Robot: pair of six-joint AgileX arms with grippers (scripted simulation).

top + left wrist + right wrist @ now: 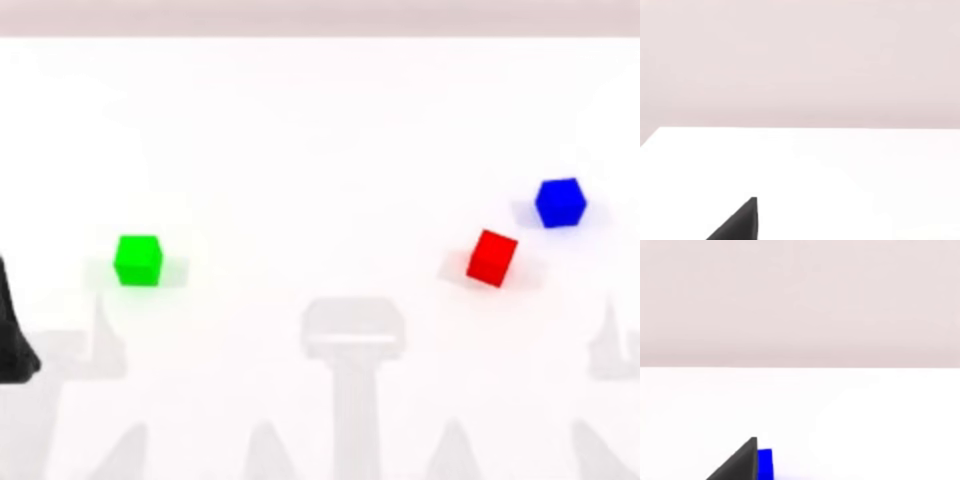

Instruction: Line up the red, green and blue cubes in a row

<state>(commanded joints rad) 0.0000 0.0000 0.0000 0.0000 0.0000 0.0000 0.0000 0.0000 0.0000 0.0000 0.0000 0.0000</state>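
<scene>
Top view, table (320, 130): plain white, all three cubes sitting on it, not in a row.
Top view, red cube (492, 257): my landmark, over on the table's right side, turned a bit askew.
Top view, blue cube (560, 202): near the red cube, to its right and farther back, not touching it.
Top view, green cube (138, 260): well apart from the red cube, way off to its left, at about the same depth (roughly level with it).
Top view, left arm (14, 335): just a dark sliver at the left edge, left of the green cube and nearer the front, far from the red cube. Can't tell whether its gripper is released or clenched.
Left wrist view: only one dark finger (737, 223) over bare white table, no cube.
Right wrist view: one dark finger (737, 463) with the blue cube (765, 464) peeking out just beside it. Grasping or released, can't tell (too little of the gripper shows).
</scene>
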